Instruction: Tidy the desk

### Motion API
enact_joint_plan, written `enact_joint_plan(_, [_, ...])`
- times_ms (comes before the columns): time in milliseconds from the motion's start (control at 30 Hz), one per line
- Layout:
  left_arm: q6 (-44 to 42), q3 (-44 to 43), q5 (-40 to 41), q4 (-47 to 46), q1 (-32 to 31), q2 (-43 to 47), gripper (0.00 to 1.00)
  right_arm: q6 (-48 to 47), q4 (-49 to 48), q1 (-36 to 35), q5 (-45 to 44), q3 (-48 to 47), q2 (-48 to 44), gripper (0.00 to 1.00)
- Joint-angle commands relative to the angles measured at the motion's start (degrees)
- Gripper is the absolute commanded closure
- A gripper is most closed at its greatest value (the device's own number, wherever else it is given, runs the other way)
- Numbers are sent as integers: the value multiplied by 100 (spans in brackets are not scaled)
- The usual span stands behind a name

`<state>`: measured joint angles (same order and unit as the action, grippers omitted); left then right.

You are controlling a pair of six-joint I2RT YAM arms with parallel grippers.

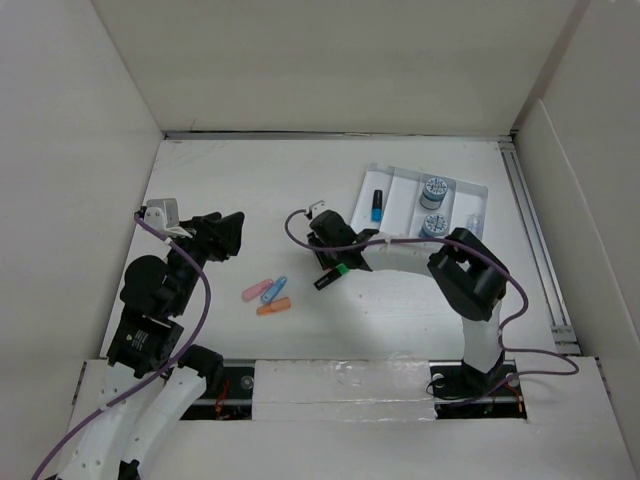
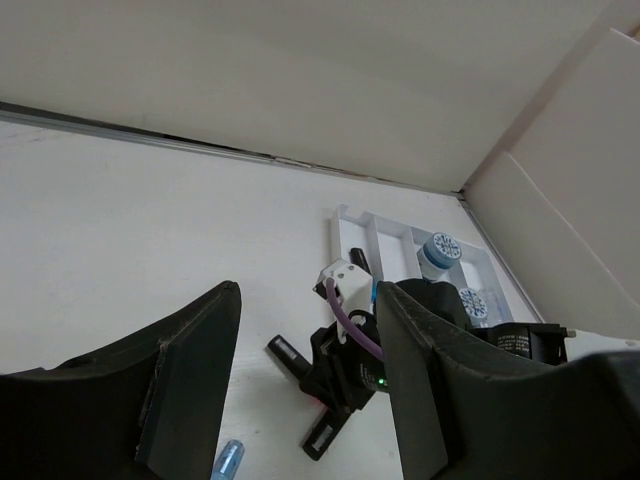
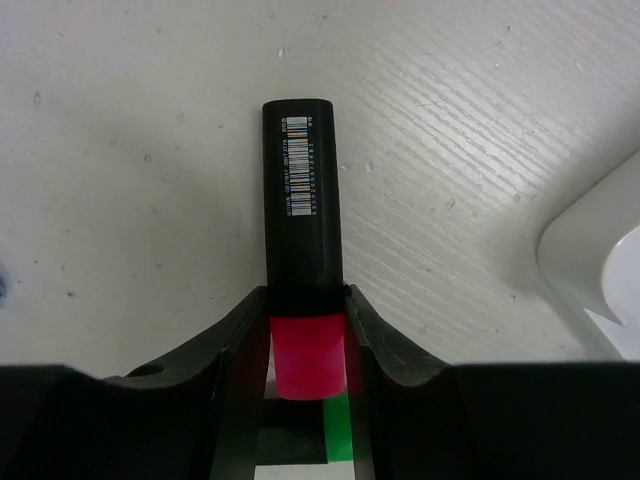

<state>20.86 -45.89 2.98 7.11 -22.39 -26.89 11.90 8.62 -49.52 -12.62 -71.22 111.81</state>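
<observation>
The desk [image 1: 250,180] is a large white tabletop between tall panels. My right gripper [image 1: 322,245] [image 3: 305,298] is shut on a black marker with a pink cap [image 3: 303,200], which lies low on the desk and points away from the wrist. A second black marker with a green cap [image 1: 331,276] lies just below the gripper. My left gripper [image 1: 226,236] [image 2: 305,292] is open and empty, at the left of the desk, pointing at the right gripper [image 2: 352,368]. Three small pink [image 1: 257,290], blue [image 1: 273,289] and orange [image 1: 273,307] pieces lie between the arms.
A white compartment tray [image 1: 402,190] sits at the back right and holds a blue-capped marker [image 1: 377,205] and two round blue-topped tubs [image 1: 435,188]. Its corner shows in the right wrist view [image 3: 590,260]. Wall panels close off the back and sides.
</observation>
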Motion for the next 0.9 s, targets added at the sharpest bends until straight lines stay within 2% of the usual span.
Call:
enact_joint_plan(0, [-65,-104,-61,-263,24,-17,48,136,-185,-23,-320,-278,-80,82])
enact_joint_plan(133, [-65,-87,-96,-263,24,-26,48,409,-632,257,-285,-305,-466,88])
enact_joint_plan(200, [-73,-96,-61,-254,24,-44,48,689,-791,459,-75,-165,-887,89])
enact_joint_plan(233, [-65,-104,-61,-220,24,-44,48,778,-1253,591,57,-34,-1054,88])
enact_joint_plan(333, [-73,-69,-79,-263,24,17,48,1305,-1582,1153,41,398,-1468,86])
enact_joint_plan(500, [-65,-87,-131,-237,24,9,48,2077,-1478,2041,198,522,-1329,84])
enact_joint_plan(600, [-74,-87,-88,-272,24,18,48,2386,-1460,2279,146,548,-1223,84])
enact_joint_plan(633, [-65,-96,-87,-237,24,-8,48,2448,-1573,2367,216,530,-1197,77])
enact_joint_plan(667, [-65,-96,-87,-219,24,-17,48,2449,-1592,2368,216,530,-1144,77])
enact_joint_plan(767, [-73,-78,-96,-263,24,18,48,2440,-1434,2516,321,259,-898,50])
enact_joint_plan(800, [-82,-78,-70,-272,24,18,48,2422,-1355,2517,418,180,-863,35])
enact_joint_plan(867, [-73,-87,-44,-228,24,-9,48,2370,-1284,2517,480,152,-889,20])
